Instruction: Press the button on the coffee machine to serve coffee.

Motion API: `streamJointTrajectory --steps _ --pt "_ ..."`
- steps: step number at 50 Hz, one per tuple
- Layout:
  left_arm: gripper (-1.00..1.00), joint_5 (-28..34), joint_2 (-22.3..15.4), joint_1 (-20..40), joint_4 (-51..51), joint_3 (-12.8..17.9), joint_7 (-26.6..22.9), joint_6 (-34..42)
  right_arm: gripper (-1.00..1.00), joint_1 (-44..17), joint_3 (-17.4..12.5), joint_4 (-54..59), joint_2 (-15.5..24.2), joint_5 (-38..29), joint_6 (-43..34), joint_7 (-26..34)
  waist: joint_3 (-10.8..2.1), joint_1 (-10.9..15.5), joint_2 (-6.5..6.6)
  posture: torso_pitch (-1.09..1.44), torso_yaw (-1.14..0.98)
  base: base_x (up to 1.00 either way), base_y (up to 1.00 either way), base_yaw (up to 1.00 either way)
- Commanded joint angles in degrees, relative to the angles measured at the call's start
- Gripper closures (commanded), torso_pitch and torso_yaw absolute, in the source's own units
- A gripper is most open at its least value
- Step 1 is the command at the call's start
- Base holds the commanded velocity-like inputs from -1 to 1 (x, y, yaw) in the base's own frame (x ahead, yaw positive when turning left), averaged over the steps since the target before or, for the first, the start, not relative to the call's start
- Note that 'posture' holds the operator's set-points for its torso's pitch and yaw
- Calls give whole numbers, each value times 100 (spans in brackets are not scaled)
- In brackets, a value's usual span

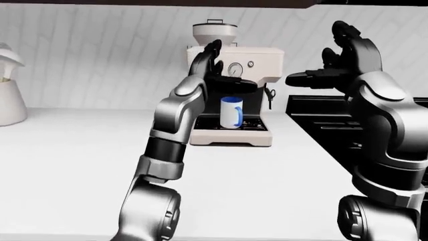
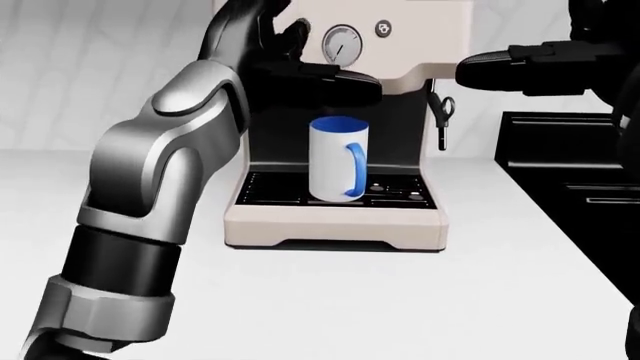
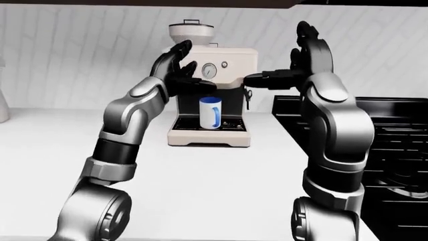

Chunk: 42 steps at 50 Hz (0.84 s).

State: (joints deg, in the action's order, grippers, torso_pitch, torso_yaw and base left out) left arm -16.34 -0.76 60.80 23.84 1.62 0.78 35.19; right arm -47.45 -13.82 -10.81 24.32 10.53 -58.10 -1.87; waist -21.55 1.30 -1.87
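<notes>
Left hand up at the coffee machine's face

Coffee machine [image 2: 340,112] stands upright facing the robot, mug [image 2: 337,158] under the spout; left hand [image 3: 179,70] spread open against its panel, right hand [image 3: 304,55] open, empty.

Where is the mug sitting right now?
The mug stands upright on the drip tray of the coffee machine, centre of the head view, handle to the right, just below the left robot hand.
</notes>
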Motion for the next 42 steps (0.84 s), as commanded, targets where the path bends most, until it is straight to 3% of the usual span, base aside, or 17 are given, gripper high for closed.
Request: streamJointTrajectory --steps 1,19,42 --pt "-100 7 -35 242 -171 48 -3 -224 -100 -175 -40 -123 52 -13 153 -24 -34 1 -27 -61 0 0 0 0" --pt "-100 80 -49 801 894 108 -126 -729 -100 -80 -70 -214 30 46 164 -54 -37 -1 -52 -61 0 0 0 0" --pt "-100 97 -64 875 1373 127 -185 -992 -100 -184 -28 -135 44 48 168 -60 -36 -10 -54 -61 0 0 0 0"
